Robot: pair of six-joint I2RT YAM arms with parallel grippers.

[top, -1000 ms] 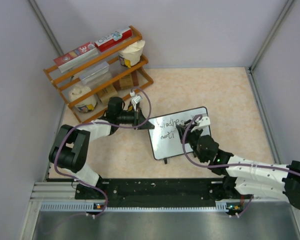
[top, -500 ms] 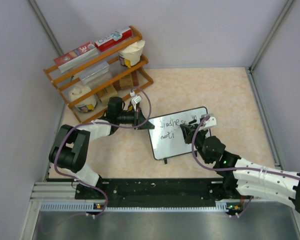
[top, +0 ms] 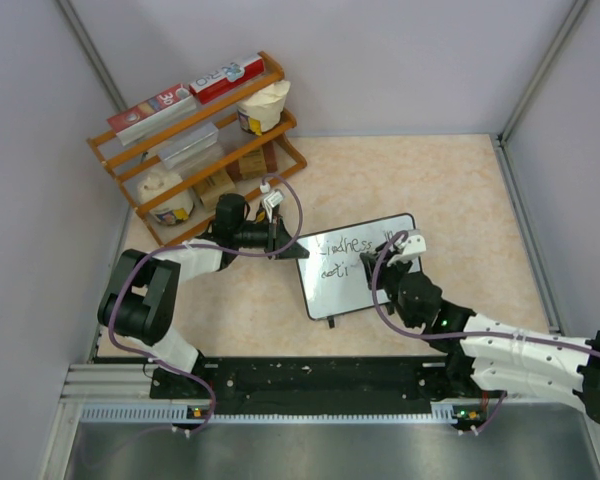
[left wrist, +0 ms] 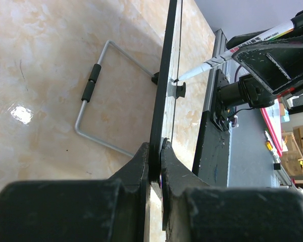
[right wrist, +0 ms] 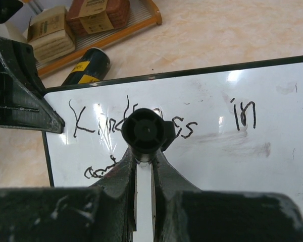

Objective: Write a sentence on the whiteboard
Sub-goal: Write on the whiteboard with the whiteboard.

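The whiteboard (top: 352,285) stands tilted on the table, in a black frame. My left gripper (top: 292,248) is shut on its left edge; the left wrist view shows the board edge-on (left wrist: 166,70) between my closed jaws (left wrist: 159,154). My right gripper (top: 383,265) is shut on a white marker (left wrist: 242,45) whose tip touches the board face. In the right wrist view the marker's black end cap (right wrist: 144,130) hides part of the sentence (right wrist: 91,118), which reads "Kindness in" with a short second line below it (right wrist: 98,171).
A wooden rack (top: 195,140) with boxes and jars stands at the back left, close behind my left arm. Cartons (right wrist: 50,30) lie on it, and a dark can (right wrist: 86,68) is on the table in front of it. The board's wire stand (left wrist: 98,101) rests on the table behind the board.
My right gripper with the marker has shifted slightly right and back along the second line of writing. The left arm and the board have not moved.
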